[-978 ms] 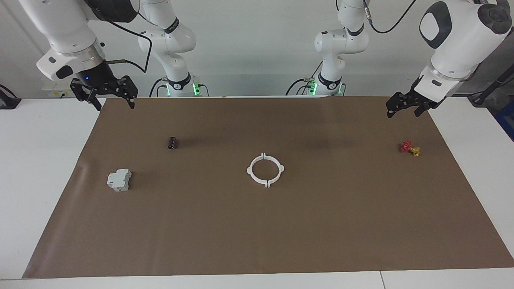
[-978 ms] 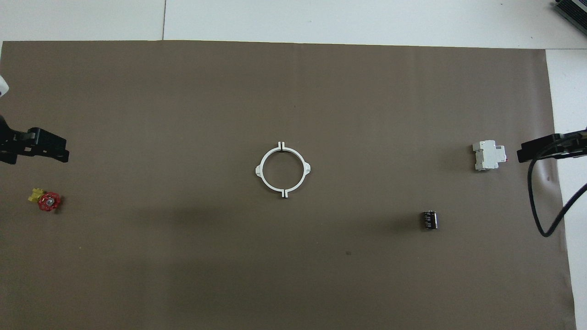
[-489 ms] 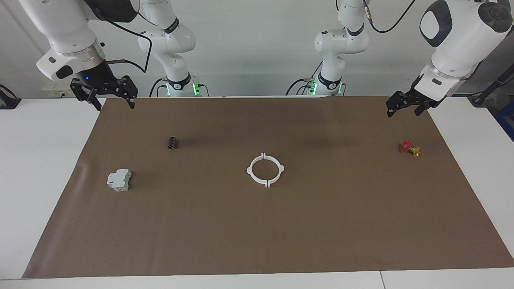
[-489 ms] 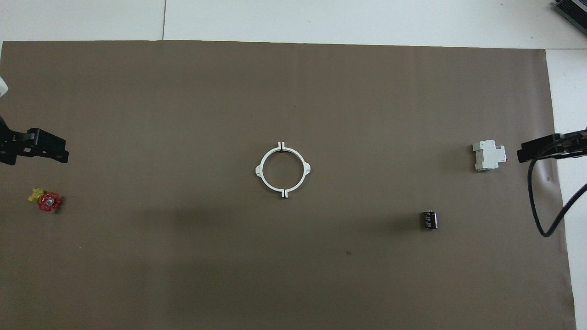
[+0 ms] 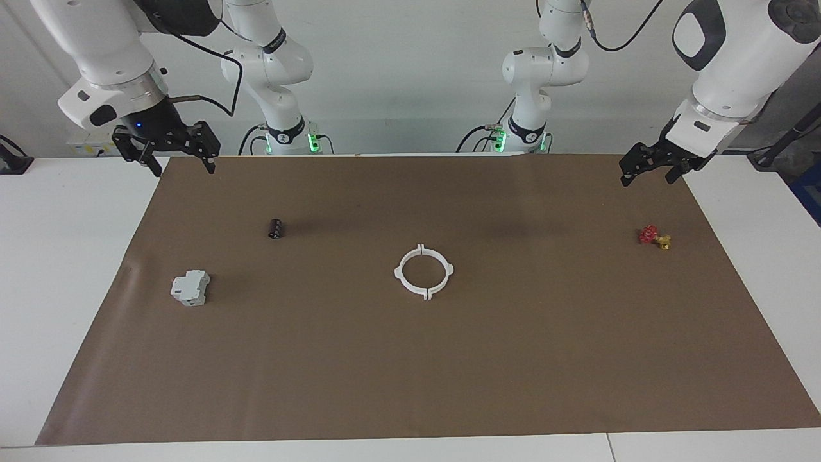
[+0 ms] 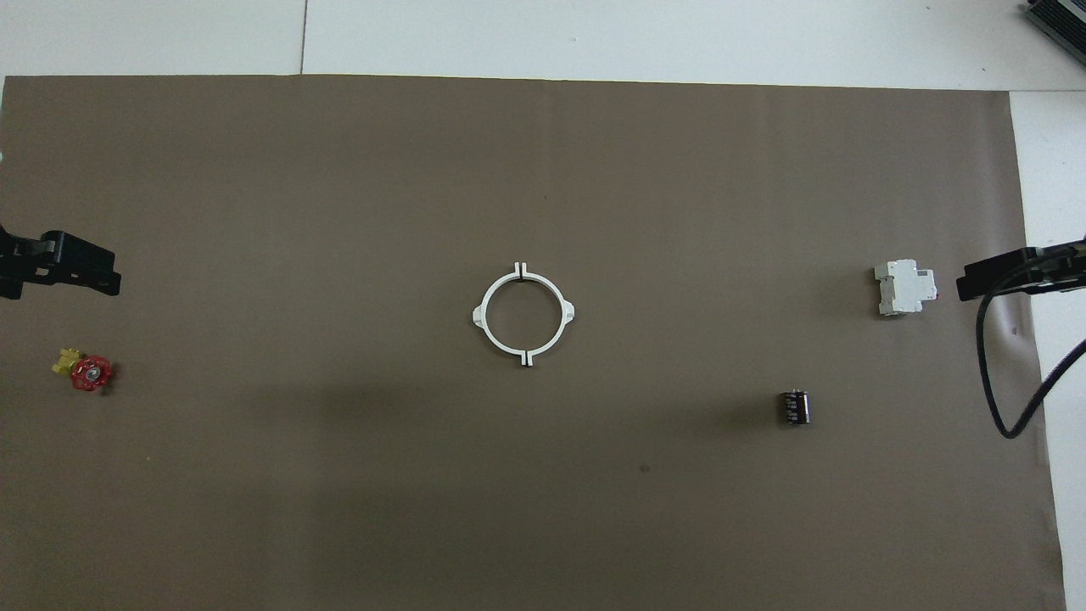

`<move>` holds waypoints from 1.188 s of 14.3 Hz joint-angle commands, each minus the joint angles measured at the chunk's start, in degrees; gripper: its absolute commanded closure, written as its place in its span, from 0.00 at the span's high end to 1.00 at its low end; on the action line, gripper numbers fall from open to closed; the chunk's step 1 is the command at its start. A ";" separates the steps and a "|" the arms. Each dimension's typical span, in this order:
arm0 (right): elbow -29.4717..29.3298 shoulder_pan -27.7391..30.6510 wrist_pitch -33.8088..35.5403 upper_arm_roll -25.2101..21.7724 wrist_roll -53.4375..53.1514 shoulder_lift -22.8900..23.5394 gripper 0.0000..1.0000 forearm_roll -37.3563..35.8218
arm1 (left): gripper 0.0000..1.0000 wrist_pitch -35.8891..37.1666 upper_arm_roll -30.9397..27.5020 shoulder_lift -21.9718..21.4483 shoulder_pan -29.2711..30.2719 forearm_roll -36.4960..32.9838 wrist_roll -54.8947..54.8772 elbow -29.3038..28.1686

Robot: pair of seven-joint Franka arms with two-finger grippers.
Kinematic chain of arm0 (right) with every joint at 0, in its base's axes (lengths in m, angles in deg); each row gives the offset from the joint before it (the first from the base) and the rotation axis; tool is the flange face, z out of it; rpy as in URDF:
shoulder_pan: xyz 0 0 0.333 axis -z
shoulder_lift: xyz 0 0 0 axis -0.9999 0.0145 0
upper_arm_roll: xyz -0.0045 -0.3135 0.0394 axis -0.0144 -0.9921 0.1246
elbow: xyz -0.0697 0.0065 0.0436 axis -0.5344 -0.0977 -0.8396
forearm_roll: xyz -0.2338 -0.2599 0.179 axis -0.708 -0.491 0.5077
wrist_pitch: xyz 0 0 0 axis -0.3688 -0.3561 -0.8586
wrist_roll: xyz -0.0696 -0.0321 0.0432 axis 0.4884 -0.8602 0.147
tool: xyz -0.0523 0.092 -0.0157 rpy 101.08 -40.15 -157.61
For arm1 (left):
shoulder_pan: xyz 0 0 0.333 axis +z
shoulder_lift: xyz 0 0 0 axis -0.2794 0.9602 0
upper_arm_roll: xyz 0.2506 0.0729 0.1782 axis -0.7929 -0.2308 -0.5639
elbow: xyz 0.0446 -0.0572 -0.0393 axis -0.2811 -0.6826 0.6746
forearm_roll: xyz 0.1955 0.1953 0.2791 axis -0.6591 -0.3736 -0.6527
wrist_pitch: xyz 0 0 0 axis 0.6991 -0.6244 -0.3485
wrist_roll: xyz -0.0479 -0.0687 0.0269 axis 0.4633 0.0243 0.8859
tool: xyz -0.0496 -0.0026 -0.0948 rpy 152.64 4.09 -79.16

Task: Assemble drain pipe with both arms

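Note:
The drain pipe [image 5: 397, 273] lies flat in the middle of the brown mat, its two white half-ring arcs closed into one ring with four lugs; it also shows in the overhead view [image 6: 478, 316]. My left gripper [image 5: 646, 179] hangs open and empty in the air over the mat's corner at the left arm's end, and its black fingers show at the edge of the overhead view [image 6: 59, 278]. My right gripper [image 5: 184, 168] hangs open and empty over the mat's corner at the right arm's end. Both are well away from the ring.
A grey-white block [image 5: 190, 287] and a small black cylinder [image 5: 276, 228] lie toward the right arm's end. A small red-and-yellow piece [image 5: 654, 237] lies toward the left arm's end, under the left gripper. A black cable [image 6: 1010, 382] hangs by the right gripper.
The left gripper has drifted slightly up. The right arm and the ring have not moved.

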 commanded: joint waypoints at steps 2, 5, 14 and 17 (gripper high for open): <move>0.31 0.27 0.55 0.13 -0.82 -0.69 1.00 0.78 | 1.00 -2.00 0.17 -0.02 0.28 0.67 -0.07 0.34; 0.31 0.35 0.55 0.22 -0.82 -0.60 1.00 0.78 | 1.00 -1.91 0.17 -0.02 0.28 0.67 -0.07 0.34; 0.31 0.27 0.55 0.22 -0.82 -0.69 1.00 0.78 | 1.00 -2.26 2.35 -0.10 0.28 0.67 0.98 0.17; 0.31 0.27 0.55 0.22 -0.82 -0.69 1.00 0.78 | 1.00 -2.52 2.89 -0.10 0.19 0.67 1.86 0.25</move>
